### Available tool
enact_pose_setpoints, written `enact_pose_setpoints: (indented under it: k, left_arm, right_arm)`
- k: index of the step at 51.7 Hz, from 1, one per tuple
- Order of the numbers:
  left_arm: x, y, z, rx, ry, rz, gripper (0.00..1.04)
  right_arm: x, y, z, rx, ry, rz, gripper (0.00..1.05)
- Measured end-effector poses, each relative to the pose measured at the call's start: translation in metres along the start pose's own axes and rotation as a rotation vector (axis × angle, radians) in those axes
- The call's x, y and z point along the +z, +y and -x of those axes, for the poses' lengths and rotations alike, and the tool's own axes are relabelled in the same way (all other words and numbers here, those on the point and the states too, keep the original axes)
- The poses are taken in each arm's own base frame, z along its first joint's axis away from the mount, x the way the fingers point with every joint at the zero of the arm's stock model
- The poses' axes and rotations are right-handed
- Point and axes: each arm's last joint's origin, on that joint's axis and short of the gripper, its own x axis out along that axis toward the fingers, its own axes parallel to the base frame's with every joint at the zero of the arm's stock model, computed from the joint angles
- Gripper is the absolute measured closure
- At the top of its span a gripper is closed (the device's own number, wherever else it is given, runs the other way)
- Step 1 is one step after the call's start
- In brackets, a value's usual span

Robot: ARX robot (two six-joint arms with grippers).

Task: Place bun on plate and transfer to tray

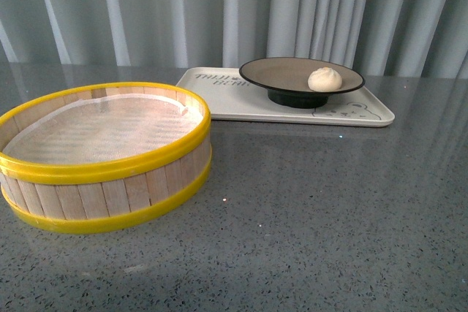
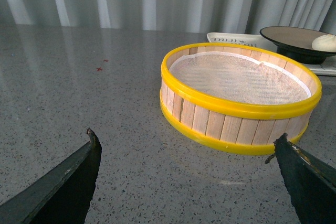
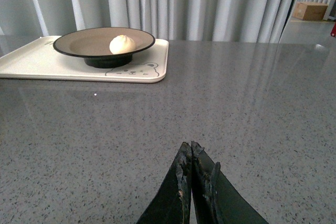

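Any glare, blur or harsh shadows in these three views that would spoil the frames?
Front view: even, soft light, sharp throughout; the plate casts only a faint shadow on the tray. Left wrist view: pale curtain reflections streak the table, and the open left gripper fingertips look soft. Right wrist view: broad sheen on the table beyond the shut right gripper; the bun is clear.

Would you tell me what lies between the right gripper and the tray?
Only bare table, in the right wrist view, lies between the right gripper and the tray.
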Motion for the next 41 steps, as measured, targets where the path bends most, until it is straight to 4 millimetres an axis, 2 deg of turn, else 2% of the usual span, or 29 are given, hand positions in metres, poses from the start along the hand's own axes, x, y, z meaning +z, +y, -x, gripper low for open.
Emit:
enact_pose_setpoints:
  k: [7, 41]
  left_arm:
    - [0.000, 0.000, 0.000, 0.000, 0.000, 0.000, 0.07]
    - [0.000, 0.000, 0.000, 0.000, 0.000, 0.000, 0.07]
  right_arm:
    - [-0.009, 0.000, 0.006, 0.000, -0.008, 0.000, 1.03]
    - [-0.008, 0.000, 0.020, 0.000, -0.015, 0.000, 1.03]
